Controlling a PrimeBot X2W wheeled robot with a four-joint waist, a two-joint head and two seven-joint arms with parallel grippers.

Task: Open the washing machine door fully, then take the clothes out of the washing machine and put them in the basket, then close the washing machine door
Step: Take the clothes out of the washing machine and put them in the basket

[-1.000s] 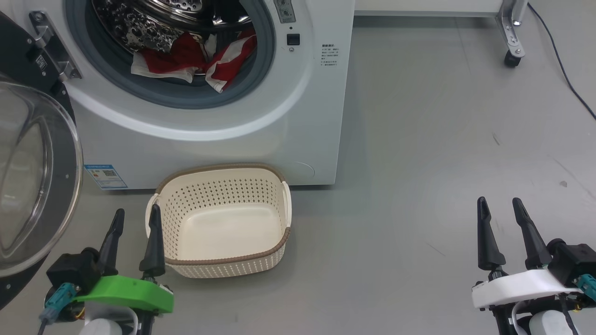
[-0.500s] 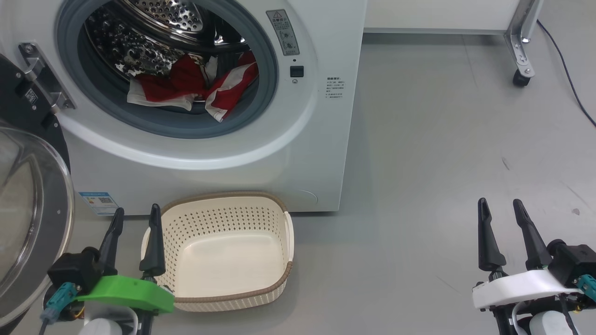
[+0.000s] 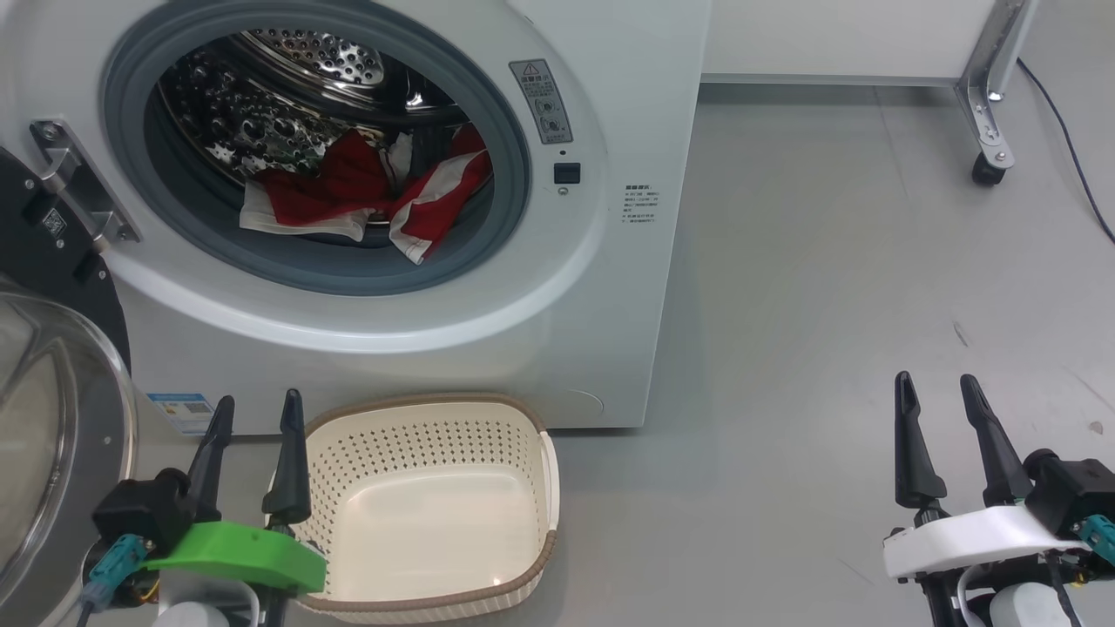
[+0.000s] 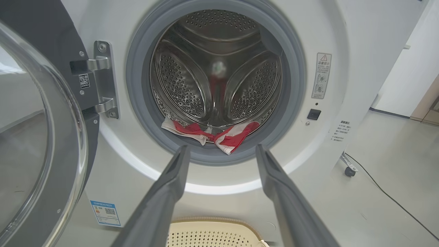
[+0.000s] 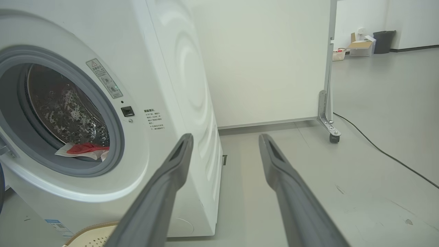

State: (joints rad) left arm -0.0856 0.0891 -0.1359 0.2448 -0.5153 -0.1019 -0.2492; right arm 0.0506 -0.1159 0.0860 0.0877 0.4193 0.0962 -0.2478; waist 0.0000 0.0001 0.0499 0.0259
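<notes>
Firstly, at the far left, the washing machine door (image 3: 61,435) stands swung open on its hinge (image 3: 74,187), with the clear glass bowl turned toward the robot. Just to its right, the left claw (image 3: 259,401) hovers low with its fingers spread apart, gripping nothing. In the head view one finger overlaps the left end of the basket (image 3: 418,402); contact cannot be determined. The basket sits on the floor (image 3: 827,305) just in front of the base of the washing machine (image 3: 610,87), below the porthole, with its cream bottom bare. The clothes (image 3: 348,187) lie at the lower front of the steel drum (image 4: 216,68), and one red-and-white fold drapes over the grey seal. At the far right, well apart from the machine, the right claw (image 3: 935,383) is above the floor, fingers spread, pinching nothing. Beyond it stand a metal frame leg with a caster (image 3: 989,165) and a black cable (image 3: 1071,148).
</notes>
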